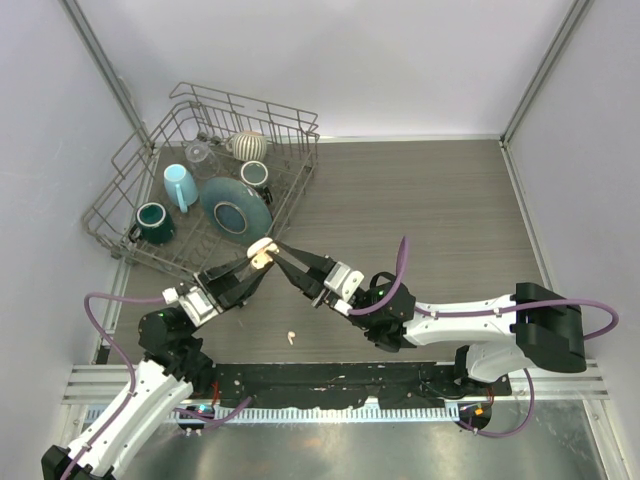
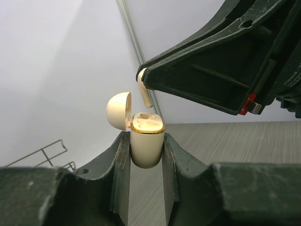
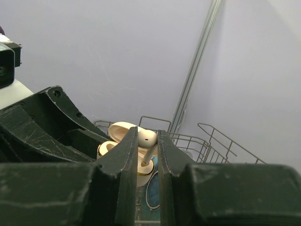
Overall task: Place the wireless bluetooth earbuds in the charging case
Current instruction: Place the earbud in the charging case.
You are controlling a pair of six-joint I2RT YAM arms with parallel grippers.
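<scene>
Two white earbuds are in view. One earbud (image 2: 145, 96) is pinched by its head in the closed right end effector (image 3: 146, 136), stem pointing down. The loose earbud (image 1: 291, 338) lies on the desk (image 1: 430, 220) near the arm bases. The left end effector (image 2: 145, 141) is clamped on the cream charging case (image 2: 146, 150), holding it upright above the desk with its lid (image 2: 117, 110) swung back.

At the far left, a wire dish rack (image 1: 130, 180) holds a dark green mug (image 1: 153, 222), a light blue cup (image 1: 180, 186) on its side, a blue plate (image 1: 237, 207), a second mug (image 1: 255, 174), a clear glass (image 1: 200, 153) and a striped round piece (image 1: 249, 146).

Only the top view shows the loose earbud and all that fills the rack. The left wrist view shows the case's gold rim and the held earbud's stem tip just above the open top, apart from it. The right wrist view shows the earbud's head seated between the finger pads, with the case below it.
</scene>
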